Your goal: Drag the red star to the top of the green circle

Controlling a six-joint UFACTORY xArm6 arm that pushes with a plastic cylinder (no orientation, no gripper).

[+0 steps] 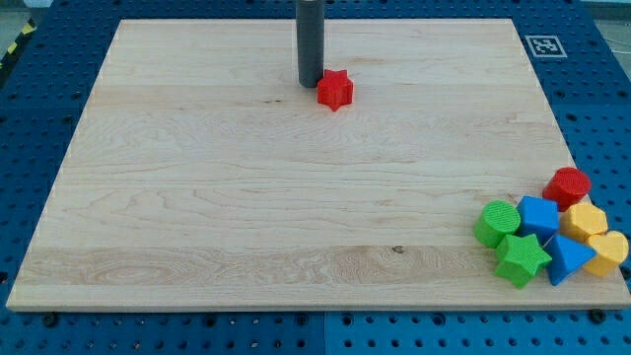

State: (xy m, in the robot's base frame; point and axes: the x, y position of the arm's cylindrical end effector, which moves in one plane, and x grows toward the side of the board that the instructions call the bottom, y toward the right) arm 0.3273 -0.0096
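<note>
A pale wooden board (296,217) lies on a blue perforated table (611,118), and a small black-and-white marker tag (544,44) sits at the board's corner at the view's top right. In the one camera view, my arm ends in a straight dark rod that comes down from the view's top edge, and my tip (311,84) rests on the board just beside the red star (335,90), at the star's left and slightly toward the view's top; whether the two touch cannot be told, as the gap, if any, is too slight to see. I carry no claw at all, only this rod, so nothing is grasped or held. The red star stands alone in the upper middle of the board, well apart from every other block. The rest are bunched at the view's bottom right corner of the board: the green circle (497,223) at the left of the bunch, a green star (522,259) just below it, a blue block (538,216) beside the circle on its right, a blue triangle (567,259) near the board's lower edge, a red circle (568,185) at the top of the bunch, and two yellow blocks (584,221) (609,250) at the far right, close against their neighbours.
</note>
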